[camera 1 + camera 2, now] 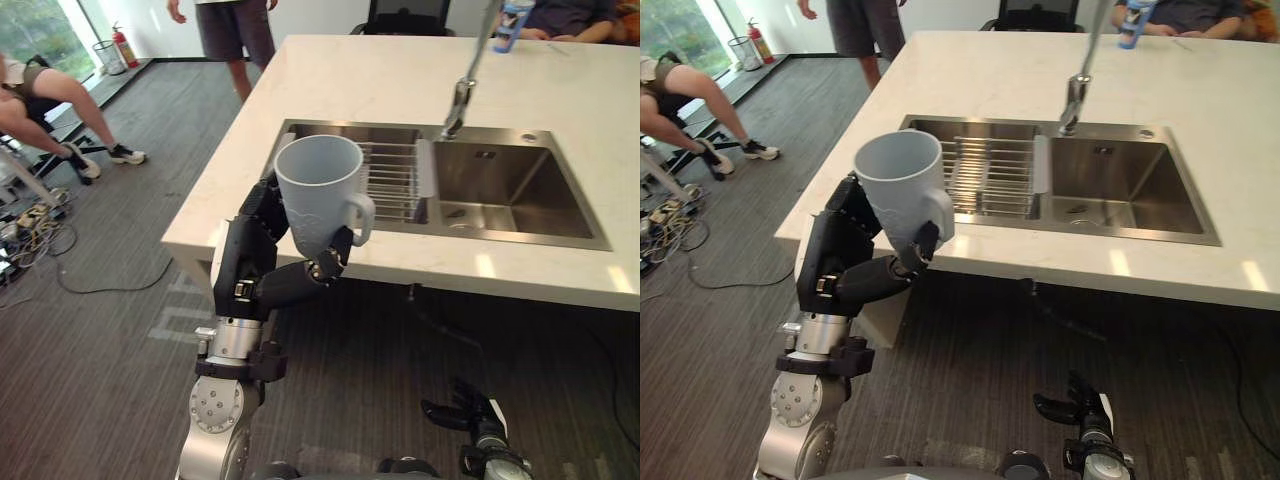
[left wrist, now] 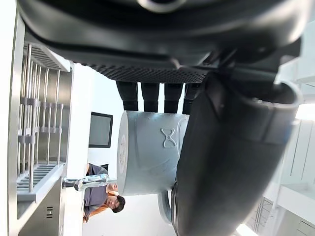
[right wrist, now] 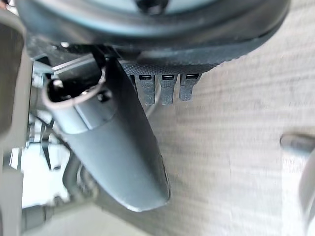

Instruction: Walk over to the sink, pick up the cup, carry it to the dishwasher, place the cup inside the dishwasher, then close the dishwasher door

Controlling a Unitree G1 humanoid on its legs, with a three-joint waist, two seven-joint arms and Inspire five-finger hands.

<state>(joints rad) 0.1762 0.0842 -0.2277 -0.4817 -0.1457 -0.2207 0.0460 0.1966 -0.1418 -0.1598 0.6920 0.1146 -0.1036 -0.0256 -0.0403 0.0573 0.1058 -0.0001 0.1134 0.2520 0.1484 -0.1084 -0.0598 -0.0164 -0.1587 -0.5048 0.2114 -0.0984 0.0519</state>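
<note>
A pale blue-grey cup (image 1: 318, 190) is held upright in the air just before the counter's front edge, its handle turned toward my right. My left hand (image 1: 255, 260) is shut on it: fingers (image 2: 150, 96) wrap the back of the cup (image 2: 147, 152) and the thumb (image 2: 221, 162) presses its front. The cup (image 1: 898, 185) stands level with the left end of the steel sink (image 1: 490, 160). Low down near the floor, my right hand (image 1: 470, 412) hangs with relaxed fingers, holding nothing.
The white counter (image 1: 360, 80) carries the double sink with a wire rack (image 1: 390, 180) and a tall faucet (image 1: 460, 100). A blue bottle (image 1: 512, 25) stands at the far edge. One person stands (image 1: 235, 30) beyond the counter; another sits (image 1: 50, 100) at left, by floor cables (image 1: 40, 225).
</note>
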